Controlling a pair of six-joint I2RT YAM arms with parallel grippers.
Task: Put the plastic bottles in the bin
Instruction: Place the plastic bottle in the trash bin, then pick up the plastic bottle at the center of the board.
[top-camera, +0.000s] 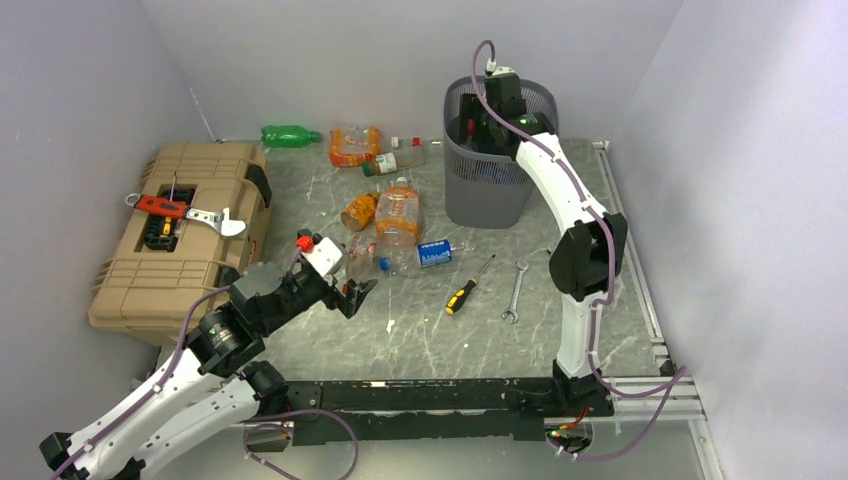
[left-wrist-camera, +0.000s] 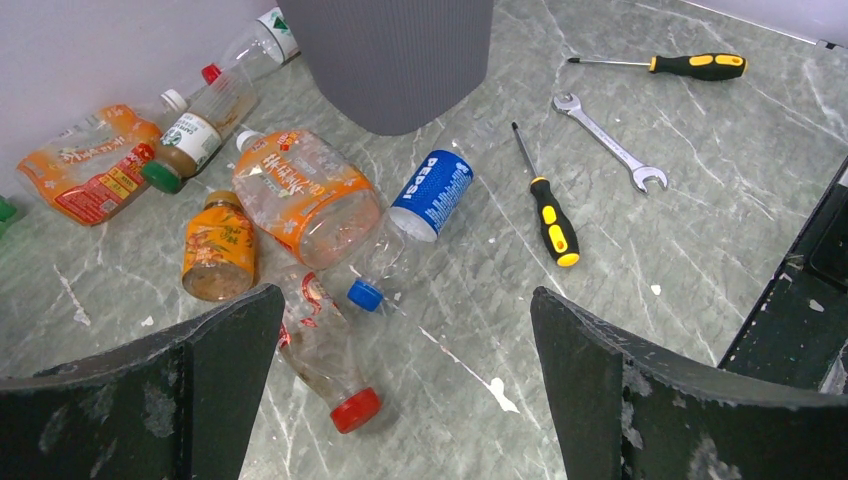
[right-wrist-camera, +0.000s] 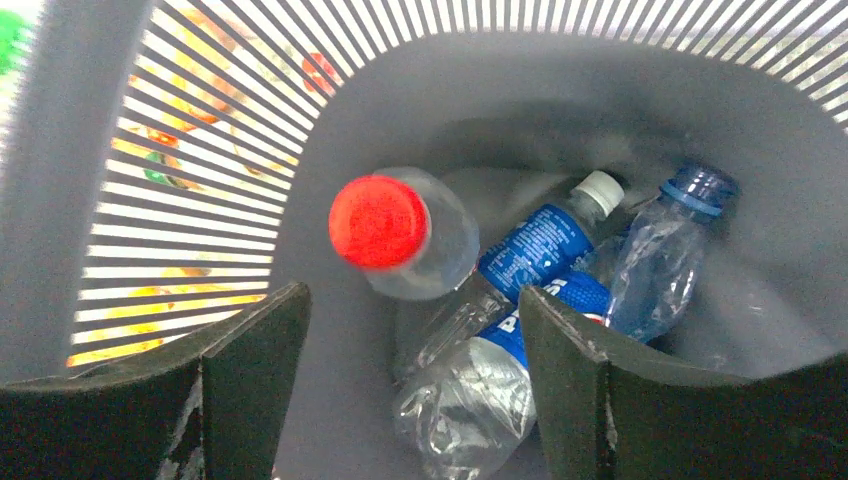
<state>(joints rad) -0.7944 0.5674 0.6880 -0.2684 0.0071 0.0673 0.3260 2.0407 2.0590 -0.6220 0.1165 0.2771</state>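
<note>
The bin (top-camera: 490, 190) stands at the back of the table. My right gripper (top-camera: 468, 125) hangs inside its rim. In the right wrist view this gripper (right-wrist-camera: 412, 292) is open, and a blurred red-capped bottle (right-wrist-camera: 400, 230) is falling below it, free of the fingers, above blue-labelled bottles (right-wrist-camera: 535, 245). My left gripper (left-wrist-camera: 405, 296) is open high over the table, with a clear red-capped bottle (left-wrist-camera: 320, 345) by its left finger. A Pepsi bottle (left-wrist-camera: 430, 192), a big orange bottle (left-wrist-camera: 305, 195) and a small orange one (left-wrist-camera: 218, 250) lie just beyond. A green bottle (top-camera: 288, 135) lies by the back wall.
A tan toolbox (top-camera: 180, 235) with a red-handled tool (top-camera: 160, 205) fills the left side. Two black-and-yellow screwdrivers (left-wrist-camera: 548, 205) (left-wrist-camera: 690, 65) and a wrench (left-wrist-camera: 610, 145) lie right of the bottles. More bottles (left-wrist-camera: 190, 140) crowd the back wall.
</note>
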